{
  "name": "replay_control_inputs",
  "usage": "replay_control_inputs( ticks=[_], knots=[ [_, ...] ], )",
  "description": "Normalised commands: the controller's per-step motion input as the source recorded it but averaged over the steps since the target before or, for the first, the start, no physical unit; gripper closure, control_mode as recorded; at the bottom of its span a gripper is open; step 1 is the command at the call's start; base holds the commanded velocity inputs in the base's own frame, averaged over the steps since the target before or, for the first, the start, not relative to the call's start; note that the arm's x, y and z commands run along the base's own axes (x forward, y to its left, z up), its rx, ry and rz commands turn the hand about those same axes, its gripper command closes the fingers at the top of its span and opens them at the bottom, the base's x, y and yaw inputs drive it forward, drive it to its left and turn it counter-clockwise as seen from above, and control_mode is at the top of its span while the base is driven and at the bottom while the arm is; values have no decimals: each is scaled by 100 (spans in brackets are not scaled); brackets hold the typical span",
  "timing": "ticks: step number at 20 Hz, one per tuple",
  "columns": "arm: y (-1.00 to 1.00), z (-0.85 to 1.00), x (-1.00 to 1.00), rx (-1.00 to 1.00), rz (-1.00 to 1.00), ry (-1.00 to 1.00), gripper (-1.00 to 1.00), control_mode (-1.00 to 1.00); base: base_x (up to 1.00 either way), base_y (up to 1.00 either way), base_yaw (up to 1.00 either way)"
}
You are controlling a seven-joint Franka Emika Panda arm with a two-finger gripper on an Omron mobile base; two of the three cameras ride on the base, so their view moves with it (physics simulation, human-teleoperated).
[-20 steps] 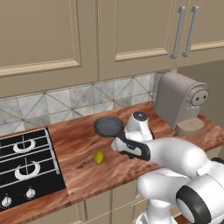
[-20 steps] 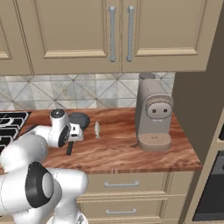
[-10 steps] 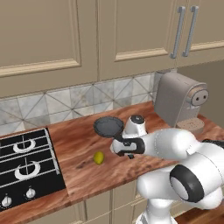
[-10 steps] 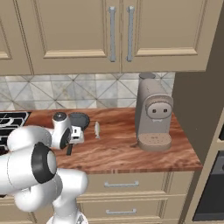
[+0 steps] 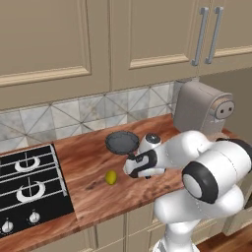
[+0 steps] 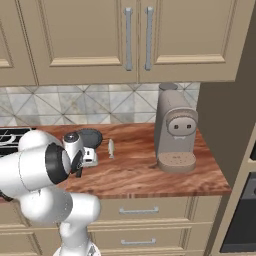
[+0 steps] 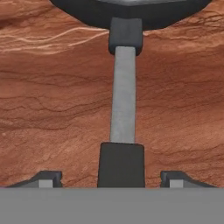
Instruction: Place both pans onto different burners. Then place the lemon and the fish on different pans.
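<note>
Grabbing pan (image 5: 122, 142) by handle (image 7: 124, 96) | gripper (image 7: 121, 178) low over counter (image 5: 93, 162), jaws apart astride handle grip, not clamped | pan right of hob (image 5: 27, 184), lemon (image 5: 111, 177) near-left | next: close, lift, carry left to burner (image 5: 28, 191).

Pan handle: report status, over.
Gripper open, fingers either side of pan handle, not clamped. Pan on counter, off hob. Lemon on counter beside arm; nothing blocking.

We see one pan (image 5: 122, 142), one lemon (image 5: 111, 177), one fish (image 6: 111, 148), one coffee machine (image 6: 175, 131), two burners (image 5: 30, 190) and two knobs (image 5: 34, 216).
</note>
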Motion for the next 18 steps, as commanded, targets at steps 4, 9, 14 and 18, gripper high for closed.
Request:
replay_control_inputs(
  ticks=[4, 9, 14, 18],
  knots=[
    [-5, -15, 6, 1, 0, 0, 100, -100, 0, 0, 0],
    [-8, 16, -16, 7, 7, -5, 100, -100, 0, 0, 0],
    [0, 31, -43, 4, 12, -7, 100, -100, 0, 0, 0],
    [0, 60, -49, 3, 13, -1, 100, -100, 0, 0, 0]
  ],
)
